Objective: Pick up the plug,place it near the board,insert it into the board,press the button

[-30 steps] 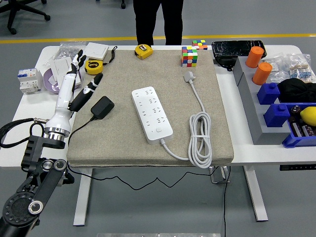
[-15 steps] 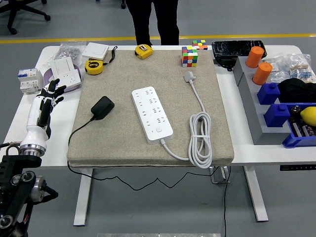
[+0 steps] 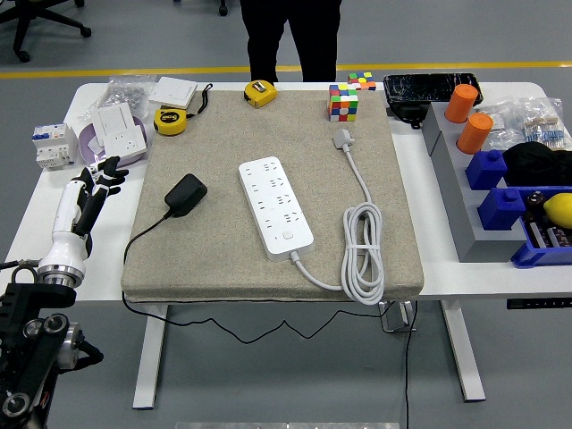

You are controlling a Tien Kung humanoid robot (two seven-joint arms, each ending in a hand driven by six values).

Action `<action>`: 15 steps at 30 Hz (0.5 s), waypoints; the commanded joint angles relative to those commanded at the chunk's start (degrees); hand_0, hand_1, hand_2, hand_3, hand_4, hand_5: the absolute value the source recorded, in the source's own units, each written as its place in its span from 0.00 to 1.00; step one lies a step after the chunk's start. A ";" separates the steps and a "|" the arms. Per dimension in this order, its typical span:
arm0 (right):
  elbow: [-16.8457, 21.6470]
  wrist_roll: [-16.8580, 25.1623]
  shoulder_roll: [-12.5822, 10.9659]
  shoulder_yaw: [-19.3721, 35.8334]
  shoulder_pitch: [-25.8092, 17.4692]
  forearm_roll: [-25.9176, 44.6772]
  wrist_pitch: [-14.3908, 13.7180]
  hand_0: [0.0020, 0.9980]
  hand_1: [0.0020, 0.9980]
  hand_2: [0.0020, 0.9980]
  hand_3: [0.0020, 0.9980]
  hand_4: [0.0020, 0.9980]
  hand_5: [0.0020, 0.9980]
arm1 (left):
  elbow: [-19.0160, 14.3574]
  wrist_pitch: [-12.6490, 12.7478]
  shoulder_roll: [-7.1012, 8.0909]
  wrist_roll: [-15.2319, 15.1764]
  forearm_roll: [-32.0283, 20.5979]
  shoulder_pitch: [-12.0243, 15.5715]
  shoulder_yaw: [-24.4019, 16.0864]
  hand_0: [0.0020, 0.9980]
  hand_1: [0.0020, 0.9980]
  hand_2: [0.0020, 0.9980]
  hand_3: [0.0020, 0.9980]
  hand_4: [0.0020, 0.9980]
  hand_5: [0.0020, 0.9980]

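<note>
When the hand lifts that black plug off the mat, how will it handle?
The black plug looks small and blocky, so probably light and rigid. Its thin cable trails off the mat's near edge and will likely drag floppily, tugging slightly. It lies flat, unlikely to roll.

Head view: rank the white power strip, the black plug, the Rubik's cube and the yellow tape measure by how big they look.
1. White power strip, clearly largest.
2. Black plug.
3. Rubik's cube, close to the plug, so unsure.
4. Yellow tape measure, smallest, though farthest from the camera.
</note>
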 joint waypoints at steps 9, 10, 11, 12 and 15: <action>0.00 0.07 0.23 -0.02 0.01 0.10 -0.04 0.86 0.75 0.71 0.68 0.98 0.58 | 0.38 -0.64 -0.05 0.07 -0.36 0.26 0.15 1.00 1.00 0.94 0.74 1.00 0.93; 0.00 0.06 0.25 -0.01 -0.01 0.10 -0.03 0.86 0.75 0.71 0.68 0.98 0.58 | 0.39 -0.67 -0.08 -0.07 -0.74 0.29 0.17 1.00 1.00 0.94 0.74 1.00 0.93; 0.00 0.03 0.26 0.10 -0.03 -0.01 -0.02 0.86 0.75 0.71 0.68 0.98 0.58 | 0.40 -0.71 -0.09 -0.20 -1.05 0.31 0.19 0.92 0.93 0.87 0.96 1.00 0.94; 0.00 -0.01 0.27 0.20 -0.06 -0.09 -0.01 0.86 0.75 0.71 0.68 0.98 0.58 | 0.44 -0.81 -0.08 -0.28 -1.40 0.32 0.23 0.92 0.93 0.87 0.96 1.00 0.94; 0.00 -0.01 0.29 0.11 -0.09 0.00 0.01 0.86 0.75 0.71 0.68 0.98 0.58 | 0.53 -0.95 0.07 -0.29 -1.67 0.29 0.43 0.92 0.93 0.87 0.96 1.00 0.94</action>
